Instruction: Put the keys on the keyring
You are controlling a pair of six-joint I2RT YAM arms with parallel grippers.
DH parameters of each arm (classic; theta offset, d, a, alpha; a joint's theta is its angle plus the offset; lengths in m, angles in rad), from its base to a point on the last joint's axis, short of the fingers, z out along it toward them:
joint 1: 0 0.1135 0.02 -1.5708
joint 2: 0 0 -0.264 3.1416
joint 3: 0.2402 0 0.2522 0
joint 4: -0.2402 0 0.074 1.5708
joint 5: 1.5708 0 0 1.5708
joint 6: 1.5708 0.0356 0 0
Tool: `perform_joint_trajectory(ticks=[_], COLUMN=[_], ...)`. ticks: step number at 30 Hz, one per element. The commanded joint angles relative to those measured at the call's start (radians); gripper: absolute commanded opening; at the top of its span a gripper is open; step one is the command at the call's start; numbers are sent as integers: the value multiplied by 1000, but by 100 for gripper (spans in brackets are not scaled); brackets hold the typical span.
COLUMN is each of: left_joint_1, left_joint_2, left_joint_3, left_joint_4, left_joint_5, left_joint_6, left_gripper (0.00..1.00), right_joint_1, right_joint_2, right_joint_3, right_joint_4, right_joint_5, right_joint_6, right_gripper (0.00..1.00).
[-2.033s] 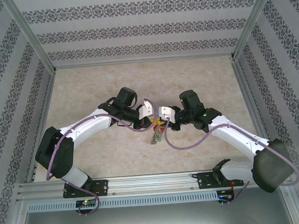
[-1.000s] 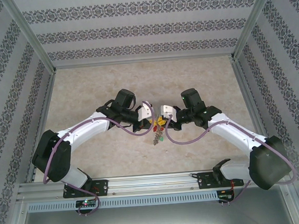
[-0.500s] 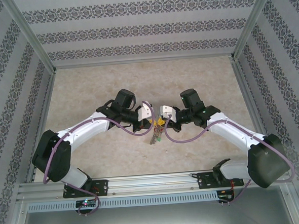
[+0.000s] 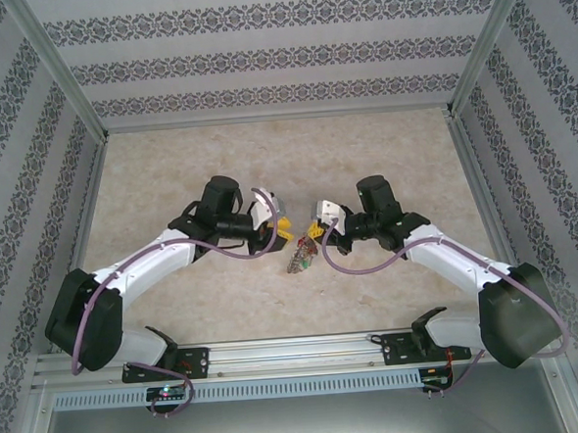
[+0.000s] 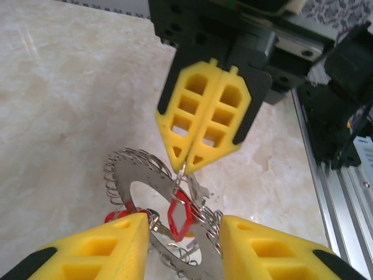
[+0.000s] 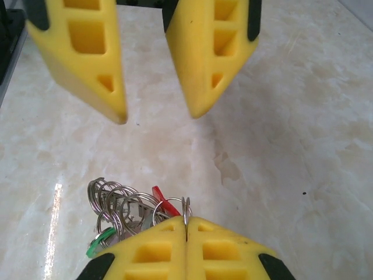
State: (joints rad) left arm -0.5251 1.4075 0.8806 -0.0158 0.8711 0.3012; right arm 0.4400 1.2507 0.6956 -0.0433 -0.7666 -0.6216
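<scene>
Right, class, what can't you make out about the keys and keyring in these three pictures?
Top view: keys too small to count.
Left wrist view: keyring's near rim cut off by the bottom edge and the left gripper's fingers.
Right wrist view: green tag partly hidden behind the right gripper.

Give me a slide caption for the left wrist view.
Right gripper pinches a rim link of the keyring, red key just below, facing the open left gripper.
</scene>
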Motion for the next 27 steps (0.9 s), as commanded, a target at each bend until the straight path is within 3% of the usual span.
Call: perform_joint_trajectory(ticks=[1, 4, 9, 18, 23, 27], left_joint_1=[16, 17, 16, 5, -3, -1], left_joint_2=[54, 120, 191, 265, 321, 321], left_joint_3=[60, 145, 243, 322, 366, 354], left_joint_4=[24, -80, -232, -324, -380, -355], left_joint_5=[29, 17, 74, 111, 129, 147], left_joint_6=[-284, -374, -354, -305, -280, -290], left_gripper=[45, 47, 46, 45, 35, 35], right_joint_1=[-11, -11, -11, -12, -15, -21], right_joint_2=[-36, -37, -37, -28, -30, -24], right_joint_3=[-49, -65, -76, -73, -77, -90], right_joint_4=[165, 186, 210, 223, 241, 272], right_joint_5=[-26, -19, -14, -23, -30, -22], right_joint_6=[98, 112, 120, 129, 143, 168], right_gripper=[0, 0, 0, 0, 0, 0])
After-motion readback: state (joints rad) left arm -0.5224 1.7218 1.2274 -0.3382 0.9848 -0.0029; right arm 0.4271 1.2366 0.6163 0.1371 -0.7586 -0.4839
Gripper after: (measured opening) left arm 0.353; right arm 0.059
